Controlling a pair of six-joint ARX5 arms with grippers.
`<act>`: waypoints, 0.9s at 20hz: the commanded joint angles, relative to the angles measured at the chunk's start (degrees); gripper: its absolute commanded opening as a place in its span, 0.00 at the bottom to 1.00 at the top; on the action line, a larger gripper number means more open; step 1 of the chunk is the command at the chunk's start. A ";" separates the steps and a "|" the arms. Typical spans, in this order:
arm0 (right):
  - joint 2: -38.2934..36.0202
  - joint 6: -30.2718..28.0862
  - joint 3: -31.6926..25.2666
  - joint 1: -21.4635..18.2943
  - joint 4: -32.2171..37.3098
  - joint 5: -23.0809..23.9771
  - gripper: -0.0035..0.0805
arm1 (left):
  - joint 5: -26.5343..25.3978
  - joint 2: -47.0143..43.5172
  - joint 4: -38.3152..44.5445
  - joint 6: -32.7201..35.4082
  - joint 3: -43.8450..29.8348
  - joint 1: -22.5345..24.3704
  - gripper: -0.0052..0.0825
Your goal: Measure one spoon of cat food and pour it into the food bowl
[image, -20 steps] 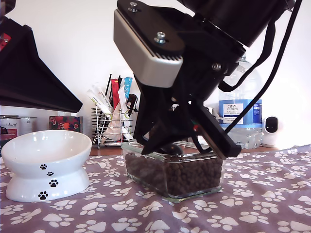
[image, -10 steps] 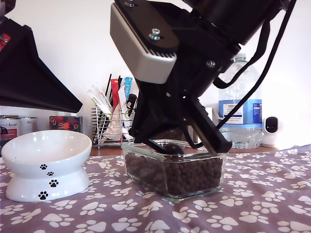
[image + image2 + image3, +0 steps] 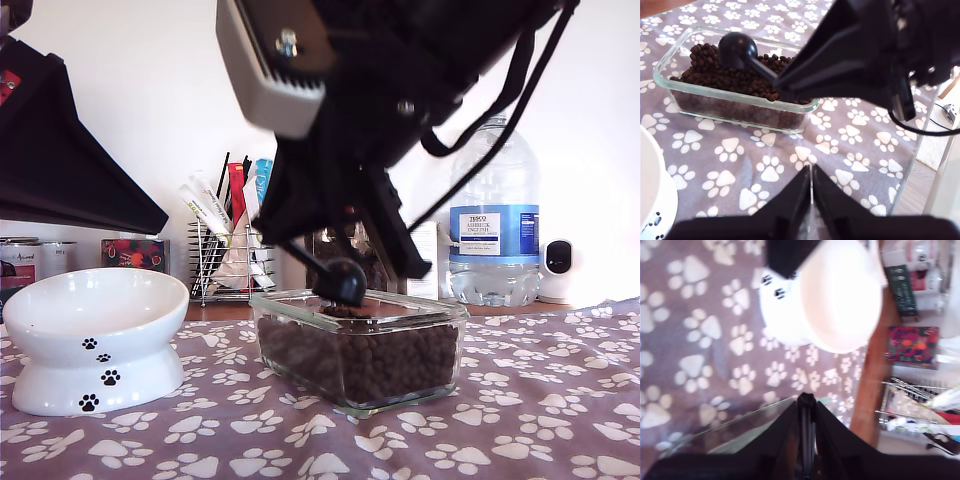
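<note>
First wrist view shows the job best: my second claw is clamped on the thin handle of the spoon. The spoon's round cup sits out ahead of the claw tips, just over the cat food in the glass dish. From the side, the cup hangs below the claw at about rim height, touching or just clear of the kibble heap. I can only see the cup's rounded back, so I can't tell how full it is.

My first claw is pinched almost together with nothing in it, hovering over the cloth-covered tabletop on the near side of the dish.

I judge the step in hand to be the lift-out with a measured load. To do it well, I'd level the cup mouth-up before raising it, so no pellets roll off. I'd also clear the glass rim without knocking it.

The food bowl stands beyond the claw tips, past the dish edge and well apart from the spoon. The carry should therefore be slow and flat, tipping only once the cup is over the white basin.
</note>
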 commanded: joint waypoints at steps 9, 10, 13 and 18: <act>-6.54 31.34 -0.90 -0.57 8.35 0.83 0.03 | -0.15 -0.07 0.42 0.04 -0.92 -0.15 0.04; -6.54 34.91 -0.90 -0.87 9.84 2.27 0.03 | -0.15 -0.07 0.42 0.04 -0.92 -0.15 0.04; -6.56 45.79 -0.90 -1.95 12.61 8.31 0.03 | -0.15 -0.07 0.42 0.04 -0.92 -0.15 0.04; -6.93 62.62 -0.90 -4.63 13.90 13.81 0.03 | -0.17 -0.07 0.44 0.07 -0.92 -0.15 0.04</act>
